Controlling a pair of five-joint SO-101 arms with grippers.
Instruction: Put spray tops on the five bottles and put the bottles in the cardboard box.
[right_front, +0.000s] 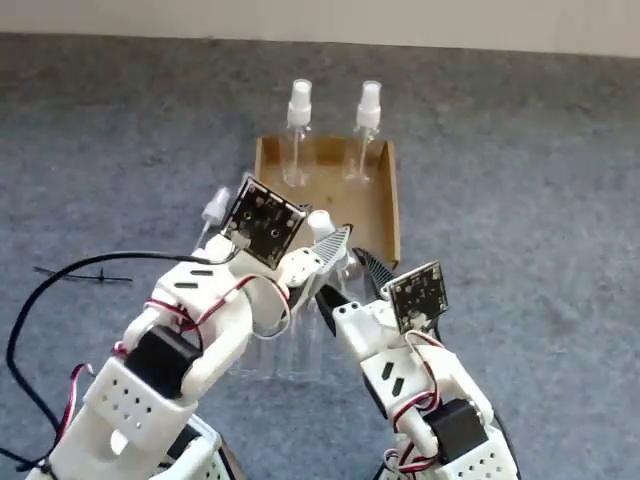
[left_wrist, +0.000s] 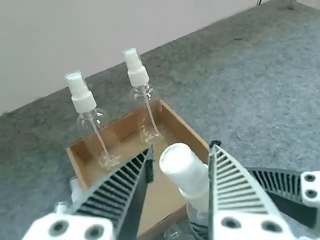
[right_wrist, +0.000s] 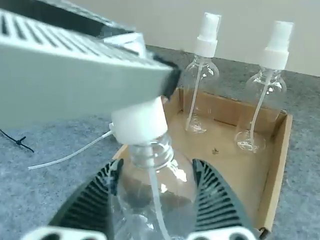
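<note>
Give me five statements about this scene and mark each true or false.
1. Two bottles with spray heads stand in the box. True.
2. The right claw holds a bottle. True.
3. The left claw grips one of the boxed bottles. False: it grips the top on the held bottle.
4. A loose top lies inside the box. False: it lies on the carpet beside the box.
5. The box rests on bare wood. False: it rests on grey carpet.
</note>
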